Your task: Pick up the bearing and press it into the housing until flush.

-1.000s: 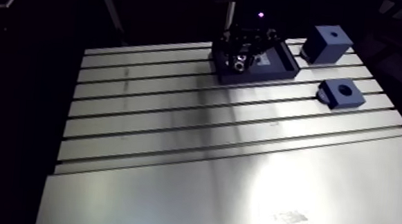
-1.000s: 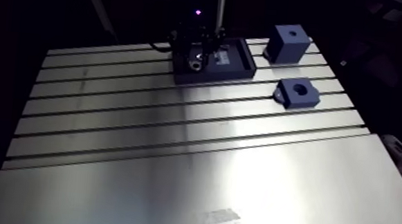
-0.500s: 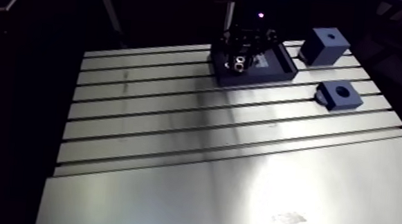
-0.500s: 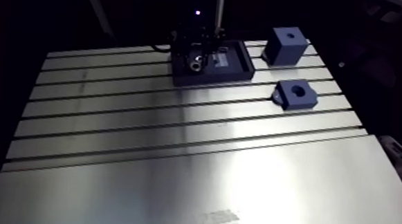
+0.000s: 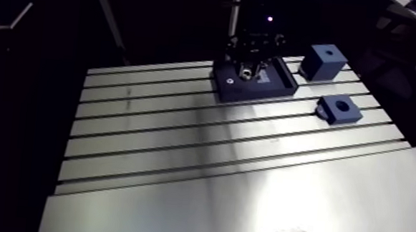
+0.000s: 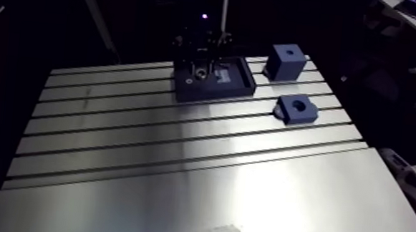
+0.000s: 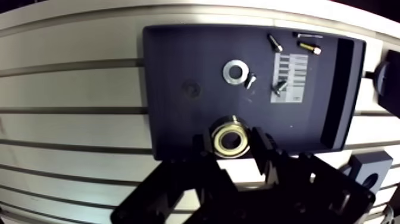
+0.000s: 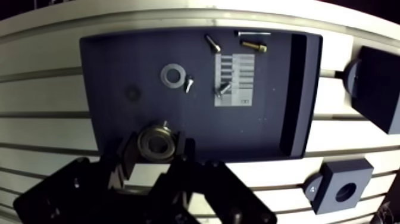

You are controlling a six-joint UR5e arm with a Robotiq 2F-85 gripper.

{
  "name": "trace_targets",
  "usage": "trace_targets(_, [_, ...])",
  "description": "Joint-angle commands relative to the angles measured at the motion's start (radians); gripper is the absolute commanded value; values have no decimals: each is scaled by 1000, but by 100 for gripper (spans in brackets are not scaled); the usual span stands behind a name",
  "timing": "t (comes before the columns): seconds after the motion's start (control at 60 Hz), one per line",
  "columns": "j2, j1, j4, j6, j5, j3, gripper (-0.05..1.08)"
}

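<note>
In the wrist view my gripper [image 7: 232, 146] is shut on the bearing [image 7: 231, 136], a metal ring with a brass-coloured inner race, pinched between the two black fingers. It hangs over the near edge of a dark blue tray [image 7: 178, 65]. The housing [image 8: 342, 189], a low blue block with a round bore, lies on the table to the side of the tray, apart from the gripper. In the arm view the gripper [image 5: 250, 62] hangs above the tray at the table's far side, with the housing [image 5: 340, 107] to its right.
The tray holds a flat washer [image 7: 236, 72], several small screws and a white label [image 7: 290, 77]. A taller blue block [image 5: 326, 61] with a small top hole stands beyond the housing. The slotted table [image 5: 180, 144] stretches toward the camera.
The whole arm view has shifted, so the camera moved. Measured against the tray, the gripper with the bearing sits a little higher than earlier.
</note>
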Motion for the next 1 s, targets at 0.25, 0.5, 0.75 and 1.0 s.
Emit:
trace_targets(0.25, [-108, -69, 27, -94, 0, 56, 60])
trace_targets(0.5, [-164, -163, 27, -178, 0, 111, 60])
trace_targets(0.75, [-195, -244, 26, -246, -1, 147, 61])
trace_targets(1.0, [-196, -295, 20, -282, -1, 164, 61])
